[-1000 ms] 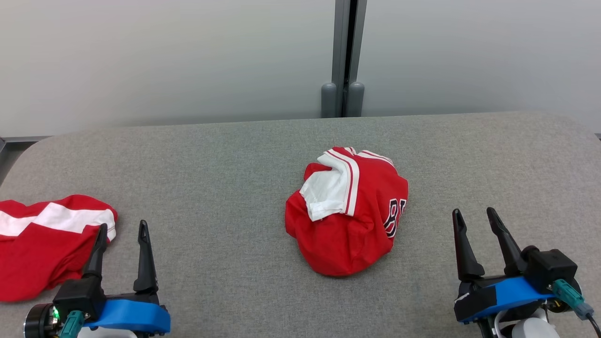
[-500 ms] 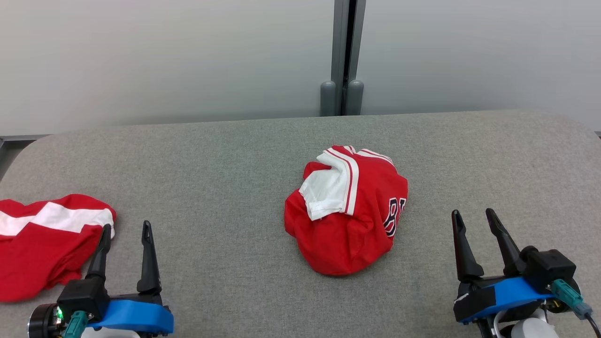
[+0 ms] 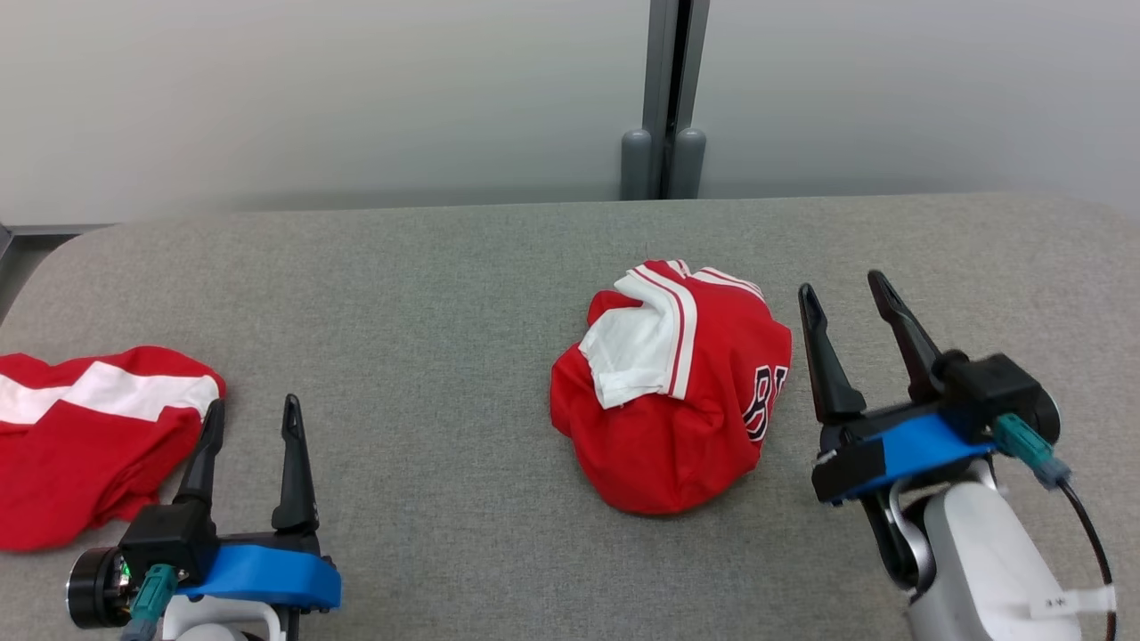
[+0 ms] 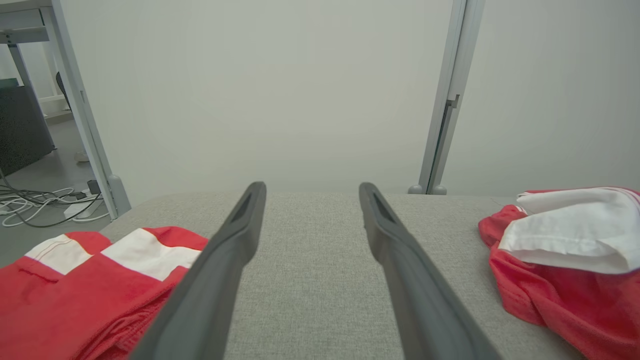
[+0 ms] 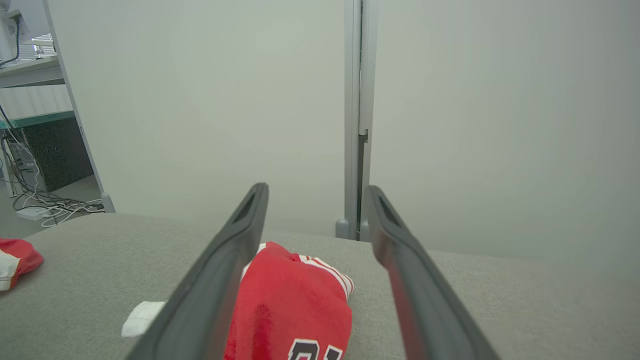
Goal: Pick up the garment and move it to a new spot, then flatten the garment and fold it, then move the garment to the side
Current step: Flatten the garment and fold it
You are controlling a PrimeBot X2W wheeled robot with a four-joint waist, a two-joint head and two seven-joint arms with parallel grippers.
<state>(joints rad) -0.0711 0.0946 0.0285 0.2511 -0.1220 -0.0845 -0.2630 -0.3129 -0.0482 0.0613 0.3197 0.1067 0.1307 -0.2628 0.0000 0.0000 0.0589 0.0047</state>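
Observation:
A crumpled red garment [image 3: 677, 427] with white trim and dark lettering lies in a heap at the middle of the grey table [image 3: 427, 285]. My right gripper [image 3: 841, 283] hovers open just to its right, apart from the cloth. The right wrist view shows the garment [image 5: 295, 305] low between and left of that gripper's [image 5: 316, 187] spread fingers. At the table's near left, my left gripper [image 3: 253, 405] stands open and holds nothing. In the left wrist view that gripper [image 4: 311, 187] points across bare table, with the garment [image 4: 550, 300] off to the right.
A second red and white garment [image 3: 80, 445] lies at the table's left edge, just left of my left gripper [image 4: 75, 290]. A grey partition wall with a vertical post [image 3: 666, 98] rises behind the table. Cables lie on the floor [image 4: 45, 200] beyond the left end.
My right gripper has moved forward and a little left, coming alongside the garment's right side. The head camera has shifted slightly. The left gripper has barely moved.

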